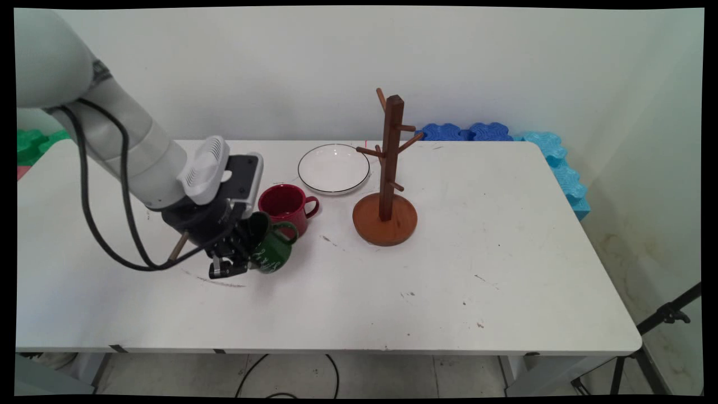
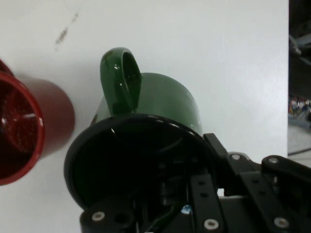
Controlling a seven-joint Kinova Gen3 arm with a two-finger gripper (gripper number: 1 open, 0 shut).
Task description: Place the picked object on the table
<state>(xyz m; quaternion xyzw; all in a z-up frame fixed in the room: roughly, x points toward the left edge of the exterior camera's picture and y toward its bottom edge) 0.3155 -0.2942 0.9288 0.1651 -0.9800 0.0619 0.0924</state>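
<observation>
**Green mug held tilted at the tabletop's left-centre**

Item 1. Gripper (image 1: 238,261): black, two-fingered, carried on a white arm with black cables hanging from it. It is closed on the rim of the green mug (image 1: 273,249), one finger being seen inside the mug's dark mouth in the hand view and the other outside its wall.

Item 2. Green mug: glossy, with white lettering on its side. It is held tilted, mouth turned toward the gripper, handle uppermost and toward the red mug. It is located left of the tabletop's centre, nearer the left edge than the right. Whether its base touches the surface cannot be told.

Item 3. Red mug (image 1: 286,206): upright, just behind the green mug toward the far edge, handle pointing toward the right edge. Contact between the two mugs cannot be judged.

Item 4. White plate (image 1: 334,168): dark-rimmed, set near the far edge, just beyond the red mug.

Item 5. Wooden mug tree (image 1: 387,191): dark post with pegs on a round brown base, placed at mid-table, just beside the plate.

Item 6. White table (image 1: 477,292): scuffed.
</observation>
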